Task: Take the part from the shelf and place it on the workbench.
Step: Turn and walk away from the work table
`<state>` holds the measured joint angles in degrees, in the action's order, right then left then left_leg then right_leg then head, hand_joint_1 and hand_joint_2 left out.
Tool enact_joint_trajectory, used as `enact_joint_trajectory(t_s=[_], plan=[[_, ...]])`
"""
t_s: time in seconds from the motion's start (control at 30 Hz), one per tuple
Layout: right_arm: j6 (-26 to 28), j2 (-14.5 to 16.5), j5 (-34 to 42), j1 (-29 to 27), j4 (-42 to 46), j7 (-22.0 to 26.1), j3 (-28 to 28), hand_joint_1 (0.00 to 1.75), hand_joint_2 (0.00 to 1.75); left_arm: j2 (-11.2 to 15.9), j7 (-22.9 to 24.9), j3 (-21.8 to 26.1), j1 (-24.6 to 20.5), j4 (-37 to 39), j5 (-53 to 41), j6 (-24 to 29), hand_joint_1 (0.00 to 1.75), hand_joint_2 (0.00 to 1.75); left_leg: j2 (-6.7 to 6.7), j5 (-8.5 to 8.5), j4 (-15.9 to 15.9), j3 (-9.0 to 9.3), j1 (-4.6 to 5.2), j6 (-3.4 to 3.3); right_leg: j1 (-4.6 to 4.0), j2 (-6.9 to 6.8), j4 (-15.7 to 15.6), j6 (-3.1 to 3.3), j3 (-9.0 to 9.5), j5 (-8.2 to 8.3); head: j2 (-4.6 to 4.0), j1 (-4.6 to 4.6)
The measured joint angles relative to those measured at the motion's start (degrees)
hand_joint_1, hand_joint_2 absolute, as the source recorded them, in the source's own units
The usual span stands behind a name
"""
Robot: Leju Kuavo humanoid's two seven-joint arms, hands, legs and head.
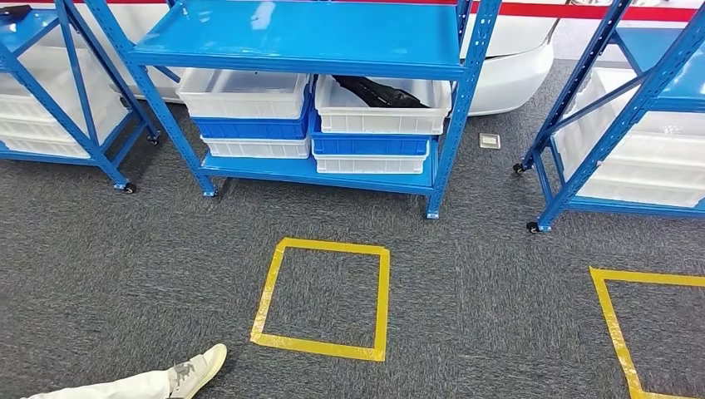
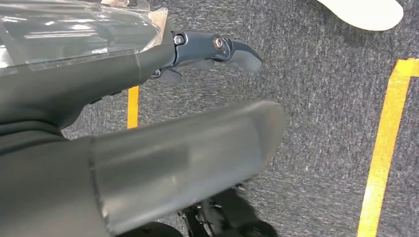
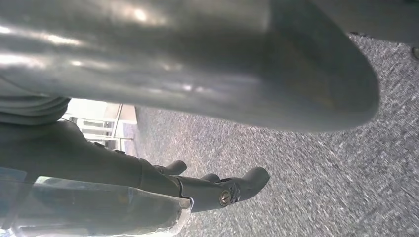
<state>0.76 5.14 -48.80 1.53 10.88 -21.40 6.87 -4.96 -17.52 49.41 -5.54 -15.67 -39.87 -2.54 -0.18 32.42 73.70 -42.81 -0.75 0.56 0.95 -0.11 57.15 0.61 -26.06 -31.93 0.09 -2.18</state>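
A black part (image 1: 380, 92) lies in a white bin (image 1: 382, 119) on the lower level of the blue shelf (image 1: 309, 37) straight ahead. My left hand (image 2: 197, 98) hangs over grey carpet with thumb and fingers apart and nothing between them. My right hand (image 3: 212, 148) also hangs above the carpet, fingers stretched out and apart from the thumb, holding nothing.
A yellow tape square (image 1: 324, 298) marks the carpet before the shelf, another (image 1: 640, 332) at right. More blue shelves with white bins stand at left (image 1: 50, 100) and right (image 1: 632, 141). A person's shoe and trouser leg (image 1: 179, 378) lie at lower left. A white vehicle body (image 1: 515, 75) sits behind.
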Motion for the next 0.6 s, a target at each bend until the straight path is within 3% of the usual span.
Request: enact_joint_trajectory(t_s=[0.03,0.07,0.1,0.13,0.2,0.23,0.3,0.37,0.4,0.43,0.47,0.53,0.57,0.6], plan=[[0.0,0.0,-0.2,-0.1,0.0,0.0,0.0,0.00,0.00,0.0,0.0,0.0,0.1,0.0,0.0,0.0,0.00,0.00,0.01,0.90,-0.7,-1.07,0.04,-0.13,-0.07,0.06,0.0,-0.02,0.79,-0.79,0.00,-0.04],[0.0,0.0,-0.4,-0.2,0.0,0.1,0.0,0.00,0.00,0.0,0.0,0.0,0.3,0.0,0.0,0.0,0.00,0.00,0.02,0.47,-3.0,-1.34,0.11,-0.43,-0.15,0.07,-0.1,-0.03,1.69,-1.65,0.00,-0.07],[0.0,0.0,-0.6,-0.3,0.0,0.2,0.0,0.00,0.00,0.0,0.1,0.1,0.4,0.0,0.0,0.0,0.00,0.00,0.06,-1.80,-6.3,-1.06,0.28,-0.94,-0.20,0.06,-0.1,-0.06,2.55,-2.54,0.00,-0.11],[-0.1,0.0,-0.7,-0.4,-0.1,0.4,0.0,0.00,0.00,0.1,0.1,0.3,0.5,0.0,0.0,0.0,0.00,0.00,0.06,-5.58,-9.5,-0.52,0.53,-1.56,-0.28,0.10,-0.2,-0.18,3.56,-3.43,0.00,-0.10],[-0.2,0.1,-1.0,-0.2,-0.2,0.8,0.0,0.00,0.00,0.1,0.2,0.7,0.7,-0.1,0.0,0.0,0.00,0.00,0.07,-11.14,-13.0,0.76,1.06,-2.41,-0.38,0.27,-0.9,-0.75,5.36,-4.75,0.00,-0.21],[-0.3,0.0,-1.2,-0.1,-0.2,0.9,0.0,0.00,0.00,0.1,0.3,0.9,0.7,-0.2,0.0,0.0,0.00,0.00,-0.01,-11.92,-13.5,1.49,1.23,-2.72,-0.43,0.35,-1.2,-1.33,6.28,-4.74,0.00,-0.26],[-0.4,-0.1,-1.6,0.3,-0.1,1.0,0.0,0.00,0.00,0.0,0.3,1.2,0.5,-0.4,-0.1,0.0,0.00,0.00,-0.31,-10.72,-14.4,3.44,1.21,-3.30,-0.45,0.33,0.4,-2.74,6.54,-3.13,0.00,-0.40],[-0.5,-0.2,-1.7,0.5,-0.1,1.1,0.0,0.00,0.00,-0.1,0.3,1.4,0.5,-0.5,-0.1,0.0,0.00,0.00,-0.53,-9.67,-15.4,5.53,0.86,-3.92,-0.46,0.25,7.5,-3.65,2.56,-0.93,0.00,-0.28],[-0.5,-0.3,-1.7,0.6,-0.1,1.1,0.0,0.00,0.00,-0.1,0.3,1.5,0.5,-0.5,-0.1,0.0,0.00,0.00,-0.59,-8.98,-15.7,6.55,0.68,-4.12,-0.41,0.21,11.7,-3.57,-0.55,-1.01,0.00,-0.27],[-0.5,-0.4,-1.8,0.6,-0.1,1.1,0.0,0.00,0.00,-0.1,0.3,1.5,0.6,-0.5,-0.1,0.0,0.00,0.00,-0.65,-8.17,-15.9,7.54,0.65,-4.28,-0.43,0.20,14.9,-3.23,-3.53,-2.21,0.00,-0.22],[-0.5,-0.5,-1.8,0.5,-0.1,1.2,0.0,0.00,0.00,-0.2,0.3,1.6,0.6,-0.5,-0.1,0.0,0.00,0.00,-0.80,-7.28,-16.0,8.61,0.63,-4.33,-0.42,0.20,16.5,-2.70,-6.01,-4.63,0.00,-0.19],[-0.6,-0.7,-1.8,0.4,-0.1,1.4,0.0,0.00,0.00,-0.4,0.3,1.8,0.7,-0.5,-0.2,0.0,0.00,0.00,-1.18,-5.40,-16.0,10.96,0.61,-4.27,-0.36,0.19,15.8,-2.09,-9.12,-9.30,0.00,-0.09],[-0.7,-0.8,-1.8,0.3,-0.1,1.4,0.0,0.00,0.00,-0.5,0.4,1.9,0.7,-0.5,-0.3,0.0,0.00,0.00,-1.35,-4.44,-16.0,12.21,0.60,-4.19,-0.35,0.19,13.7,-2.38,-9.84,-9.87,0.00,-0.02],[-0.8,-0.9,-1.8,0.2,-0.1,1.5,0.0,0.00,0.00,-0.6,0.4,2.0,0.8,-0.5,-0.4,0.0,0.00,0.00,-1.44,-3.53,-16.1,13.36,0.60,-4.07,-0.36,0.18,10.7,-3.15,-10.11,-8.31,0.00,0.06]])
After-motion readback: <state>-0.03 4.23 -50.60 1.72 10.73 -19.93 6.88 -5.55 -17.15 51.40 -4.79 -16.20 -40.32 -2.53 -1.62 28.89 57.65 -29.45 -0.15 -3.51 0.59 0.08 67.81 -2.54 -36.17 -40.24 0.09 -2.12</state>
